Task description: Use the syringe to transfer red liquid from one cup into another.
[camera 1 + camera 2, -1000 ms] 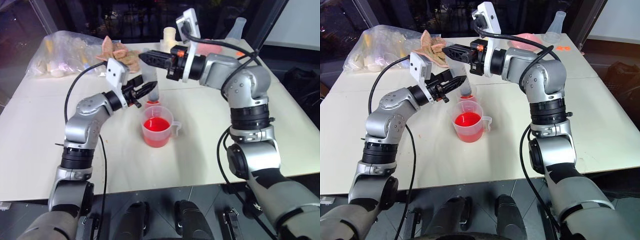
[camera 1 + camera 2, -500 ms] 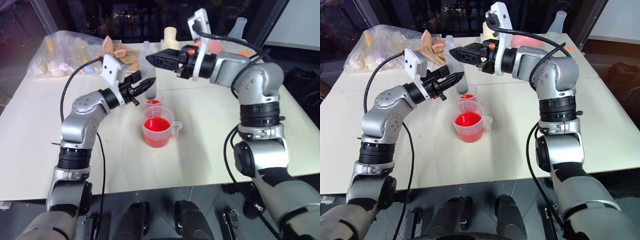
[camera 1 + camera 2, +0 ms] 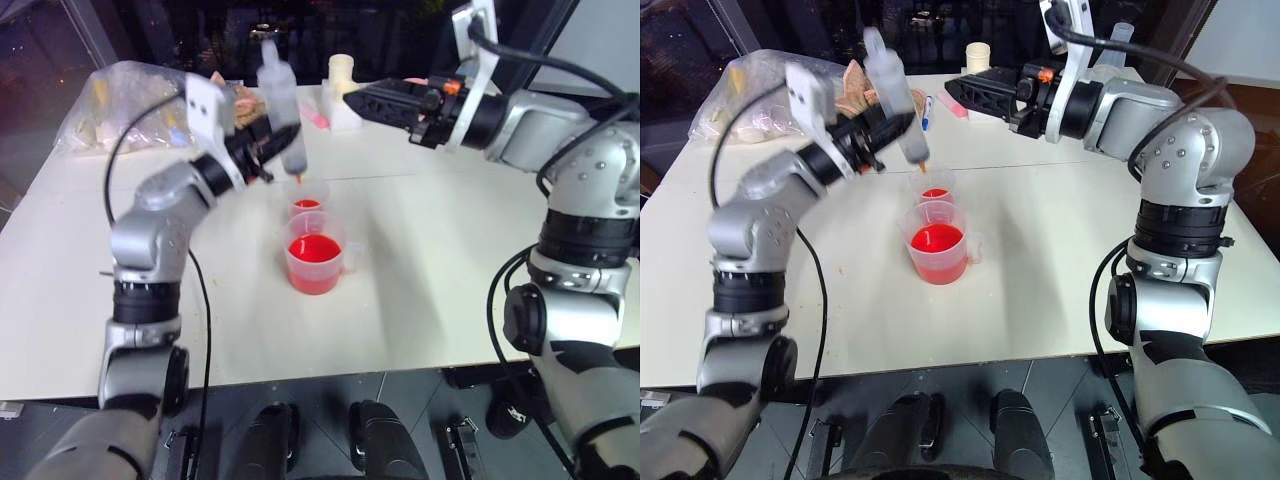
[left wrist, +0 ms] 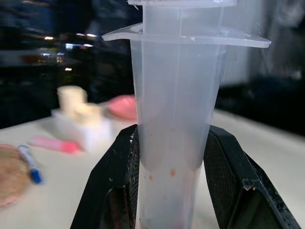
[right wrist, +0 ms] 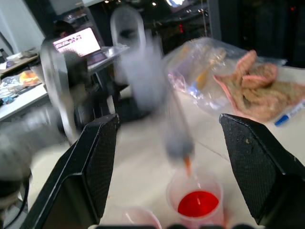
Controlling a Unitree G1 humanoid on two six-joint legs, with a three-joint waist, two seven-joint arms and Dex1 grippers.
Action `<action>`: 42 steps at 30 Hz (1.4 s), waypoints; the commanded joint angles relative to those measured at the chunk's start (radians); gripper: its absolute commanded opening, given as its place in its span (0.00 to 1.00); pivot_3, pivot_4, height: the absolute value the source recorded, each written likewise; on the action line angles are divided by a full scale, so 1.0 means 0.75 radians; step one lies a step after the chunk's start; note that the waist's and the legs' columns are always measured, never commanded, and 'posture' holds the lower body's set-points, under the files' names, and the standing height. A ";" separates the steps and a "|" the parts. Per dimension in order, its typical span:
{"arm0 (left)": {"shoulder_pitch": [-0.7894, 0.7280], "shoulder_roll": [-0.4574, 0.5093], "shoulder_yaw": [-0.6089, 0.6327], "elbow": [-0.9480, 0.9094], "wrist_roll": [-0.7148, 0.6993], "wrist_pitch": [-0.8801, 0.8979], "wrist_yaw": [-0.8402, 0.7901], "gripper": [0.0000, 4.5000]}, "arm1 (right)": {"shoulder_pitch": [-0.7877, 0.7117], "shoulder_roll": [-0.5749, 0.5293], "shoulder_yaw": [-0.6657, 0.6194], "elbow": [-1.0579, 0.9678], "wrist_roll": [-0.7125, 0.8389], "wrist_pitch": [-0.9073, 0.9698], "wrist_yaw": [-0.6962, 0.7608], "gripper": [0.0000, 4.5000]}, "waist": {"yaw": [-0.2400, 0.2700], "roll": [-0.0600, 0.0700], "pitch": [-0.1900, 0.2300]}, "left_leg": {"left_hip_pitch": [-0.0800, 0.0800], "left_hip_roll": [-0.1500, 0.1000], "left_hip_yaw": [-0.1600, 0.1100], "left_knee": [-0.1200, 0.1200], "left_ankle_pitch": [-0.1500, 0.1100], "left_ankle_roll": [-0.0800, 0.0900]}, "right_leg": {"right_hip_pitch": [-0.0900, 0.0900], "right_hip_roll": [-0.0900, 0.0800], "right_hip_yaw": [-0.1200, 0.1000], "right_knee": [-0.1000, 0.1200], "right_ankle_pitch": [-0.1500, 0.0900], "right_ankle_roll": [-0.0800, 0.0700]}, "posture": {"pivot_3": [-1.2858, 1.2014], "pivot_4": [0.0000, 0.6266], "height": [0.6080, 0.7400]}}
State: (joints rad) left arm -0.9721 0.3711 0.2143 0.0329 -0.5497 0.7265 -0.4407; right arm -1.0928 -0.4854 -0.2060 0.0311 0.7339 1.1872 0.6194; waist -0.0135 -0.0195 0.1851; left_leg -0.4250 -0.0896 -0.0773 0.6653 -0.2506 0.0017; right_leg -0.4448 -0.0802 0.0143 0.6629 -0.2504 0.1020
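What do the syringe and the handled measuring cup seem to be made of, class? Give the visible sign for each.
Syringe: likely plastic, cloudy and translucent with a smooth finish; the background shows dimly through its barrel. Measuring cup: probably clear, glossy plastic; the red liquid shows through its thin wall, and its handle looks moulded.

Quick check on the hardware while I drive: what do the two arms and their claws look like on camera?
Both arms are silver-grey metal segments joined by black ribbed joints. Each ends in a black two-fingered claw: the left claw and right claw. The fingers are broad, flat and textured on their inner faces. A white camera block sits at each wrist, fed by a looping black cable. The right wrist has small orange accents.
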 commanded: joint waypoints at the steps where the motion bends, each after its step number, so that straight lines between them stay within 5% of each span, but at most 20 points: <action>1: -0.180 0.044 0.115 0.028 -0.067 0.295 0.211 0.32 | 0.003 -0.006 -0.041 -0.062 0.036 0.012 -0.037 0.78 | -0.003 0.000 0.000 | 0.000 0.000 0.000 0.000 0.000 0.000 | 0.000 0.000 0.000 0.000 0.000 0.000 | 0.52 0.24 1.00; 6: -0.437 0.113 0.153 0.266 0.063 0.906 0.518 0.32 | 0.006 -0.017 -0.025 -0.061 0.048 0.018 -0.045 0.78 | -0.004 0.000 0.000 | 0.001 0.000 0.000 0.000 0.000 0.000 | -0.001 0.001 0.000 0.003 0.000 0.000 | 0.52 0.24 1.00; 8: -0.479 0.179 0.026 0.324 0.156 1.119 0.562 0.32 | 0.005 -0.025 -0.011 -0.056 0.049 0.018 -0.033 0.78 | -0.008 0.000 0.000 | 0.001 -0.001 0.000 0.000 0.000 0.000 | 0.000 0.002 0.000 0.003 0.000 0.000 | 0.52 0.24 1.00; 15: -0.426 0.282 -0.055 0.544 0.049 1.184 0.644 0.32 | 0.053 -0.285 0.275 -0.184 -0.050 -0.160 0.345 0.78 | -0.002 0.000 0.000 | 0.000 0.000 0.000 -0.002 0.003 -0.006 | -0.003 0.001 0.000 0.003 0.000 0.000 | 0.52 0.24 1.00; 21: -0.292 0.386 -0.165 0.558 -0.365 1.184 0.854 0.32 | 0.158 -0.489 0.474 -0.273 -0.182 -0.392 0.656 0.78 | 0.000 -0.001 0.000 | 0.000 -0.001 0.000 -0.002 0.002 -0.004 | -0.002 -0.001 0.001 0.001 0.000 0.000 | 0.52 0.24 1.00; 24: -0.143 0.445 -0.241 0.479 -0.751 1.184 1.047 0.32 | 0.206 -0.554 0.576 -0.297 -0.298 -0.534 0.760 0.78 | -0.004 0.000 0.000 | 0.000 0.000 0.000 -0.002 0.002 -0.004 | -0.002 -0.001 0.001 0.002 0.000 0.000 | 0.52 0.24 1.00; 28: -0.043 0.491 -0.273 0.450 -1.127 1.184 1.319 0.32 | 0.228 -0.547 0.591 -0.290 -0.338 -0.588 0.799 0.78 | -0.001 -0.001 0.000 | 0.000 0.000 0.000 -0.001 0.003 -0.007 | -0.002 -0.001 0.002 0.002 0.000 0.000 | 0.52 0.24 1.00; 34: -0.005 0.498 -0.256 0.496 -1.434 1.184 1.650 0.32 | 0.236 -0.520 0.591 -0.274 -0.373 -0.611 0.807 0.78 | 0.004 -0.001 0.000 | 0.000 0.000 0.000 0.000 0.004 -0.008 | -0.001 -0.001 0.002 0.002 0.000 0.000 | 0.52 0.24 1.00; 36: 0.018 0.501 -0.261 0.478 -1.519 1.162 1.753 0.53 | 0.237 -0.510 0.585 -0.272 -0.376 -0.609 0.809 0.78 | 0.004 -0.001 0.000 | 0.000 -0.001 0.000 0.000 0.004 -0.008 | -0.001 -0.001 0.002 0.002 0.000 0.000 | 0.52 0.24 1.00; 42: 0.093 0.598 -0.340 0.277 -1.792 0.956 1.981 0.91 | 0.242 -0.499 0.582 -0.257 -0.405 -0.651 0.824 0.78 | 0.003 -0.001 0.000 | 0.000 0.000 0.000 0.000 0.006 -0.012 | -0.002 -0.001 0.002 0.003 0.000 0.000 | 0.52 0.24 1.00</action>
State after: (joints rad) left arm -0.8891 0.7921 -0.0528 0.3206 -1.8465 1.4920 1.0145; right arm -0.9048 -0.8582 0.2620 -0.1552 0.4366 0.7234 1.2277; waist -0.0115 -0.0202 0.1854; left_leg -0.4248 -0.0898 -0.0775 0.6657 -0.2459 -0.0072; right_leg -0.4459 -0.0811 0.0159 0.6648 -0.2505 0.1021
